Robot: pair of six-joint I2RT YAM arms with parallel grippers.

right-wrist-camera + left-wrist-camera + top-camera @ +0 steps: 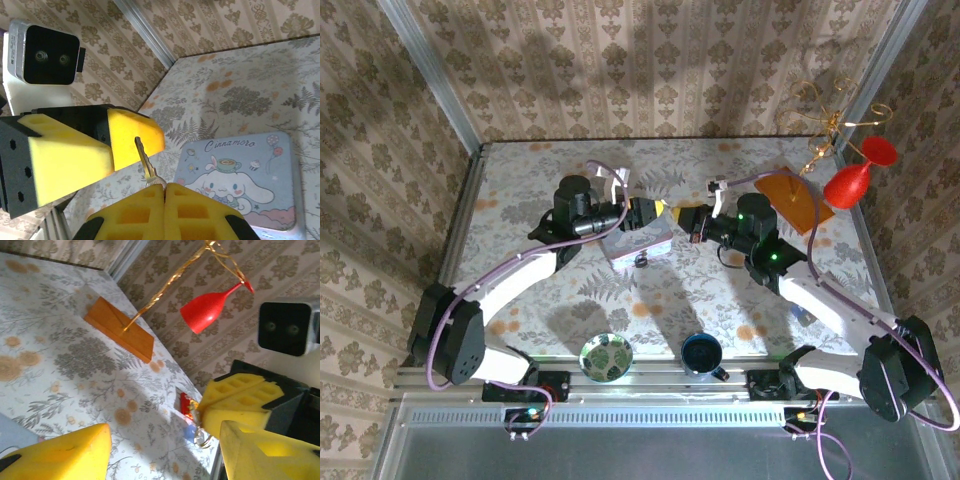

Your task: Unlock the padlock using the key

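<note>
Right gripper (165, 189) pinches the key (143, 155) tight, blade poking toward the left gripper (165, 452), whose fingers are spread and empty. The padlock (642, 261) sits below them at the tin's (240, 185) near edge. Best move, I'd say: left closes on the blade and takes the key from the right.

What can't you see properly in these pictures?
- Top view: the padlock may be the dark speck at the edge of the tin, but it is too small to tell.
- Right wrist view: the key has its head hidden inside the right gripper.
- Right wrist view: the tin's lower side is cut off by the picture's edge.
</note>
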